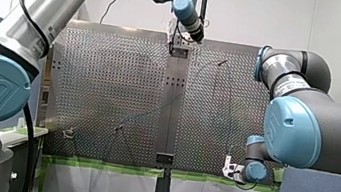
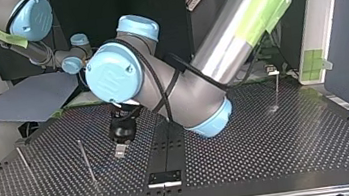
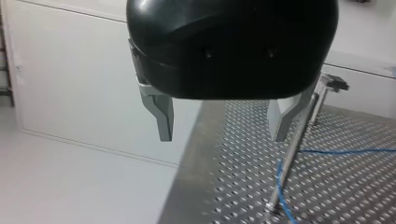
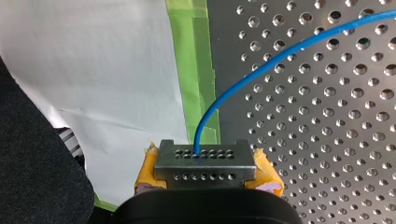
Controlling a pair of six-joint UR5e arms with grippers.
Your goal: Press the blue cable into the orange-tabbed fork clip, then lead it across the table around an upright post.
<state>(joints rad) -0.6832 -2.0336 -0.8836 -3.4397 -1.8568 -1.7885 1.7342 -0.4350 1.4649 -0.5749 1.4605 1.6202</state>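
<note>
Two claws, one blue cable (image 4: pixel 261 65)
My right claw (image 4: pixel 208 182) is gripping a perforated metal block (image 4: pixel 205 163), where the cable is ending, at the tabletop's (image 4: pixel 327 140) green-taped edge. My left claw (image 3: pixel 222 137) is hovering spread apart beside an upright post (image 3: pixel 294 154), with the cable passing its base.

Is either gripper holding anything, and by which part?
My right gripper clamps the blue cable by its metal end block; my left gripper holds nothing.

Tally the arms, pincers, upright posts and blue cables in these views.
Arms: 2, my left arm and my right arm
Pincers: 2, left pincer and right pincer
Upright posts: 4
Blue cable: 1
Total: 9
</note>
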